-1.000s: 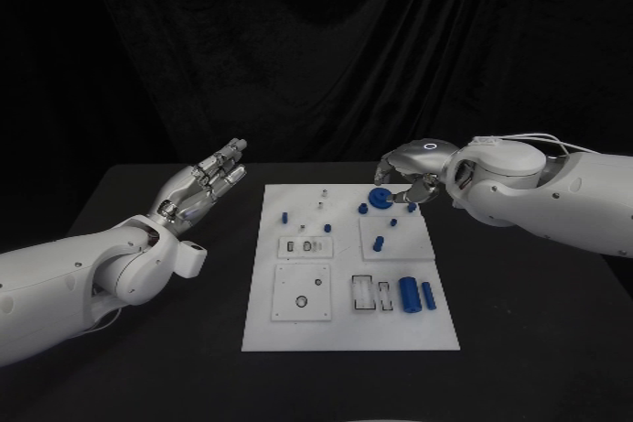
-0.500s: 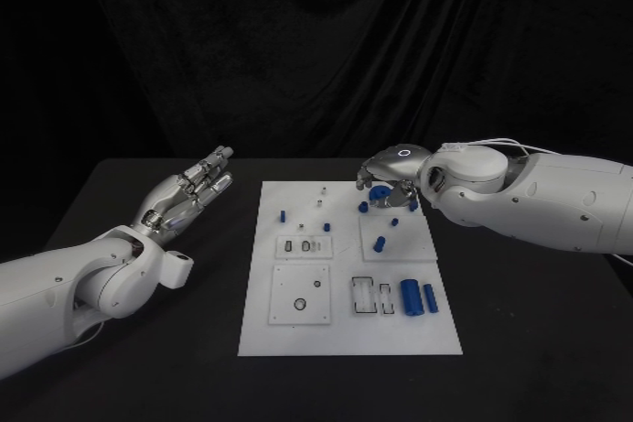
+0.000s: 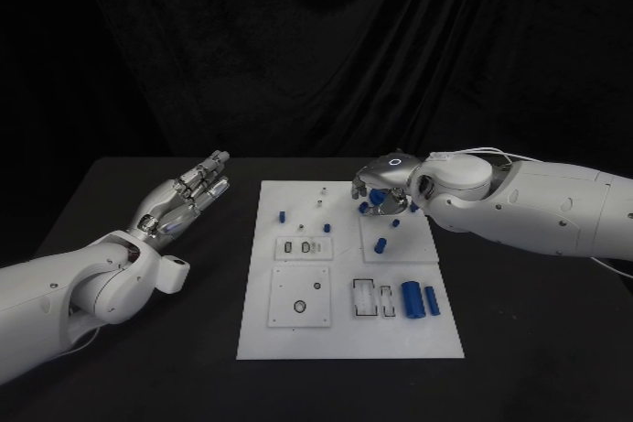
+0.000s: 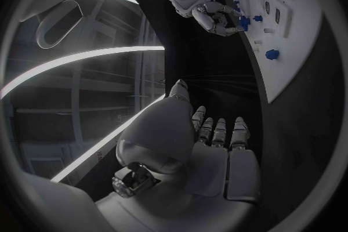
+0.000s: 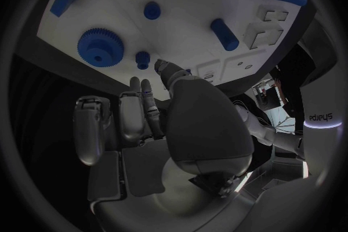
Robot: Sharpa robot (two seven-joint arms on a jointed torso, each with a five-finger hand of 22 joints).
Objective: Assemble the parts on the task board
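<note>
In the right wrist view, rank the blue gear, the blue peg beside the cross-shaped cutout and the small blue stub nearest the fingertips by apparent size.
1. Blue gear, clearly largest.
2. Blue peg.
3. Small blue stub, smallest, though fisheye bending and nearness make the lower two ranks less sure.

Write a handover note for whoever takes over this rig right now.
Left hand: open, raised left of the task board, holding nothing.
Right hand: partly open over the board's far right section, fingertips close to the blue gear, which lies on the board.
Two blue cylinders lie side by side, near right.
Done: unclear. Left: probably the gear and cylinders.
</note>
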